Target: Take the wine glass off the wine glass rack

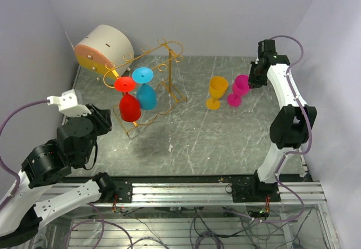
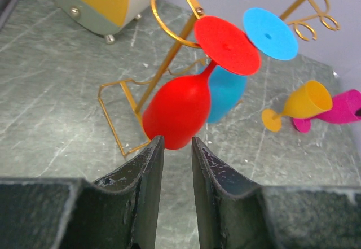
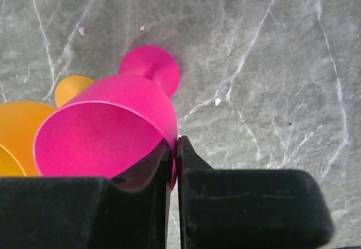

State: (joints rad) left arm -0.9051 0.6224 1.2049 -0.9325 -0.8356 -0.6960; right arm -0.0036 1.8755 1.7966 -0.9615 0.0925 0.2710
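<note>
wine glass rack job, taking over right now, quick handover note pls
The left gripper is narrowly open and empty, tips just short of the red glass.
The right gripper is shut on the pink glass rim; its foot looks set on the table beside the yellow glass.
On the wine glass rack, red glass and blue glass hang upside down.
Done: pink, yellow off the rack. Left: release pink, take red, then blue.
</note>
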